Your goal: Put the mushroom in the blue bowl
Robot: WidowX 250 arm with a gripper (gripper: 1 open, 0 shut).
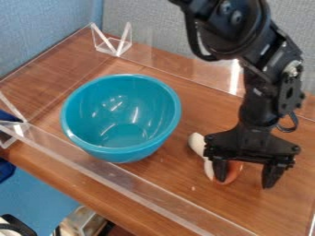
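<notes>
The mushroom (212, 158) lies on its side on the wooden table, cream stem toward the bowl and reddish-brown cap under the gripper. My gripper (246, 171) points straight down over it, open, one finger (219, 168) by the cap and the other finger (272, 173) to the right. Nothing is gripped. The blue bowl (121, 116) stands upright and empty to the left of the mushroom, about a hand's width away.
A low clear acrylic wall (123, 181) runs along the table's front edge and another (172, 63) along the back. A clear triangular stand (114, 41) sits at the back left. The black arm (264, 64) rises up and to the right.
</notes>
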